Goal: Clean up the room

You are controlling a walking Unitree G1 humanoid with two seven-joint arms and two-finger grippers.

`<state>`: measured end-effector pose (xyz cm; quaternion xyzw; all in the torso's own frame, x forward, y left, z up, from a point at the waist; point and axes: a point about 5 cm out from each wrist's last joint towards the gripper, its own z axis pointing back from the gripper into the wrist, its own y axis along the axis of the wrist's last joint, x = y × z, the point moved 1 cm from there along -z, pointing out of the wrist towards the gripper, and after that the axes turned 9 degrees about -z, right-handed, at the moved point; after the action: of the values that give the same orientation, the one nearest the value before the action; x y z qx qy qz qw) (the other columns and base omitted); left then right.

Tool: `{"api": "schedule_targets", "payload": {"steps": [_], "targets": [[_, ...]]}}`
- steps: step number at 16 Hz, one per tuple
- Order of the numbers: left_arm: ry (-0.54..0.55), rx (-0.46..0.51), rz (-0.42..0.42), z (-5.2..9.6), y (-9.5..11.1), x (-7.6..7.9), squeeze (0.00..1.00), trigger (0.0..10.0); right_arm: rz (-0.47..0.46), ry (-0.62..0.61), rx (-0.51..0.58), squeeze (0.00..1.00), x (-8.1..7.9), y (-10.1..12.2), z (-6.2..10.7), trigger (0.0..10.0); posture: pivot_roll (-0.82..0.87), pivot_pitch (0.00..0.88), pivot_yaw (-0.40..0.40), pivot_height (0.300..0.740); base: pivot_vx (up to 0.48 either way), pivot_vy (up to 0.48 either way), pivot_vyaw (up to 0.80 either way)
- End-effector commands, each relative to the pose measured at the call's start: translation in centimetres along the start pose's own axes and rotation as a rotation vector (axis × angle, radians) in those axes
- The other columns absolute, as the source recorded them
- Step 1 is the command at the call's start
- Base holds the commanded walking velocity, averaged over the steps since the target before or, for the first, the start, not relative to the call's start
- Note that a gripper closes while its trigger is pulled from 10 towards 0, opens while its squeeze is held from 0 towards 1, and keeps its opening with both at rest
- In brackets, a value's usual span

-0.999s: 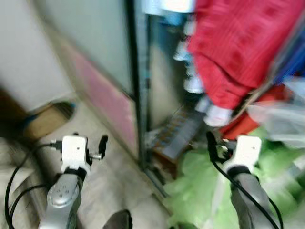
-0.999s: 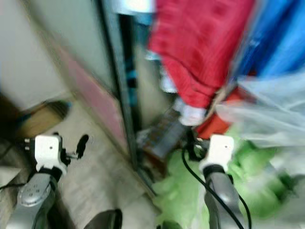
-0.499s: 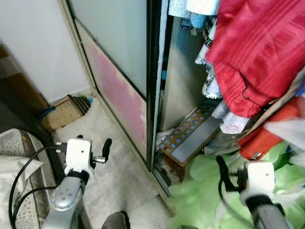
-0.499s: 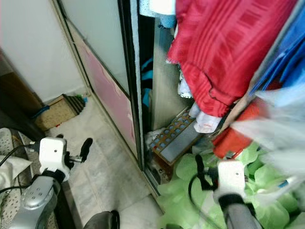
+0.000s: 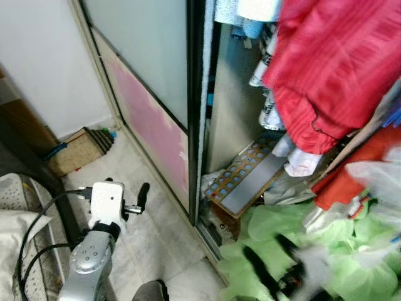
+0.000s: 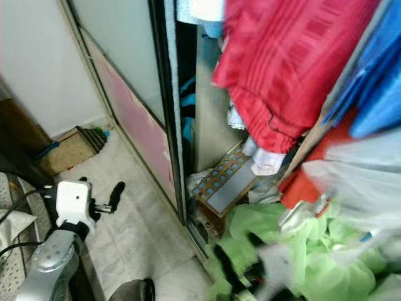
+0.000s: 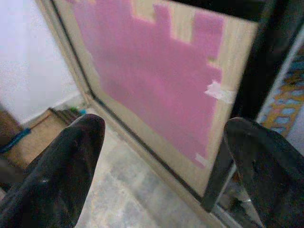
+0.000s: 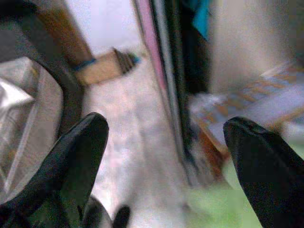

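Green plastic bags [image 5: 282, 232] heaped on floor at wardrobe's open edge, under red garment [image 5: 338, 69]; the wardrobe door is likely my target. Right gripper [image 8: 166, 156] low over them, jaws released, empty; blurred in head views, so I'd slow down before grabbing. Left gripper [image 7: 161, 161] spread, idle, facing pink door panel [image 7: 156, 71]. Left wrist cam shows tape on the panel; head cams miss that.

Left hand [image 5: 141, 195]: lower left of the frame, over the pale floor [image 5: 150, 244], holding nothing.
Right hand [image 5: 276, 266]: a blurred dark shape at the lower right, above the green bags [image 5: 326, 251].
Wardrobe door [image 5: 147, 81]: frosted pane above, pink panel below.
Red garment [image 5: 338, 63]: hanging at the upper right.
Patterned board [image 5: 247, 185]: leaning inside the wardrobe.
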<state>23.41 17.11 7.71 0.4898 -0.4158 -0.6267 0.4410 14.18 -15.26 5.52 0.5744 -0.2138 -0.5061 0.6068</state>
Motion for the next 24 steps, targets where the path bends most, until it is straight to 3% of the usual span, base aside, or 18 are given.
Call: {"api": "schedule_targets", "payload": {"steps": [1,4,9,13,16,17,18,20,24], "targets": [[-0.011,0.004,-0.005,-0.2,0.1,0.1,0.0,10.0,0.011,0.019,-0.005,0.0,-0.4,-0.9,-1.4,10.0,-0.07,0.09,0.004,0.74,0.0,0.0,0.0],[-0.001,0.008,-0.007,-0.2,0.2,0.0,0.0,10.0,0.081,0.003,-0.01,0.0,-0.5,-2.3,-2.5,10.0,-0.05,0.094,0.005,0.74,0.0,0.0,0.53],[0.09,-0.033,-0.005,0.4,-0.6,-1.0,0.0,10.0,0.202,-0.131,0.043,0.0,-0.5,-4.0,-3.4,10.0,-0.05,0.092,0.017,0.74,0.0,0.0,0.8],[0.161,-0.051,0.075,0.8,-0.8,-1.4,0.0,10.0,0.202,-0.209,0.103,0.0,-1.6,-5.4,-4.3,10.0,-0.02,0.086,-0.007,0.74,0.0,0.0,0.8],[0.21,-0.046,0.064,1.2,-0.7,-1.6,0.0,10.0,0.238,-0.24,0.169,0.0,-3.4,-6.0,-5.3,10.0,-0.02,0.093,-0.014,0.74,0.0,0.0,0.64],[0.209,-0.039,0.051,1.3,-0.6,-1.5,0.0,10.0,0.323,-0.262,0.226,0.0,0.3,-1.3,-5.9,10.0,-0.02,0.094,-0.013,0.74,0.0,0.0,0.46],[0.217,-0.039,0.054,1.5,-0.6,-1.3,0.0,10.0,0.404,-0.275,0.342,0.0,4.1,7.7,-5.1,10.0,-0.02,0.096,-0.013,0.74,0.0,0.0,0.44],[0.205,-0.075,0.166,2.0,-1.3,-1.3,0.0,10.0,0.439,-0.368,0.402,0.0,4.6,9.3,-4.9,10.0,-0.03,0.099,-0.016,0.74,0.0,0.0,0.42],[0.179,-0.055,0.162,1.7,-0.8,-0.8,0.0,10.0,0.377,-0.331,0.39,0.0,3.9,9.5,-5.6,10.0,-0.02,0.103,-0.03,0.74,0.0,0.0,0.1]]}}
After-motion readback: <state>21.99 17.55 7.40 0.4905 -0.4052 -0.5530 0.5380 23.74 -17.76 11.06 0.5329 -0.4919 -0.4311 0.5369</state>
